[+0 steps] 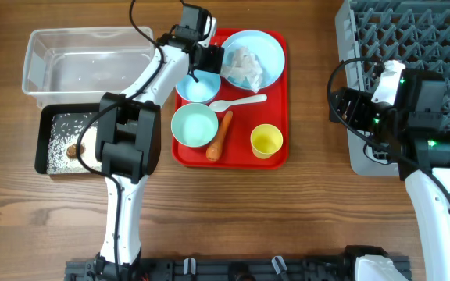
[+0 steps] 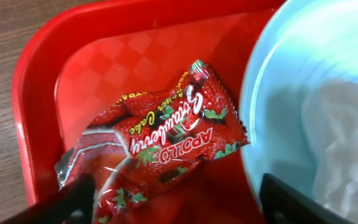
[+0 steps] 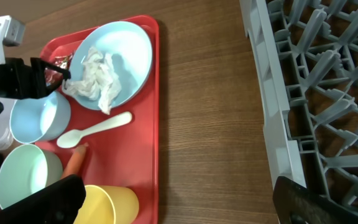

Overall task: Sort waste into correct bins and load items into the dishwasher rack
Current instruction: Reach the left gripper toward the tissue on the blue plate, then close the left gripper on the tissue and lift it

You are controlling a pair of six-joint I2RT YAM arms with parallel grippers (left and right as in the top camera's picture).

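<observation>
ok so the left gripper [image 2: 176, 190] is spread, one finger on each side of the candy wrapper [image 2: 166, 137], low over it but not pinching it that I can see. The near-left finger overlaps the crinkled tail of the foil in the left wrist view, and I can't tell if that's contact or just the angle

The wrapper lies flat in the far left corner of the red tray [image 2: 36, 93], right up against the rim of the pale blue plate [image 2: 272, 93]. Can't tell if its edge is tucked under the plate. The crumpled tissue [image 2: 347, 137] sits on the plate itself

Handling-wise I'd expect shiny foil to weigh nothing, be slippery and floppy, and it can't really break. Lying flat on smooth plastic it probably skates away instead of lifting. I'd go for the puffed middle or the crimped end where there's a ridge to bite, squeeze fully, and keep off the plate rim

Further out, the clear tub [image 1: 84, 55] and the black tub [image 1: 53, 140] are left of the tray. The right gripper [image 3: 179, 202] is wide open with nothing in it, hanging over the table by the edge of the rack [image 1: 412, 31]
</observation>
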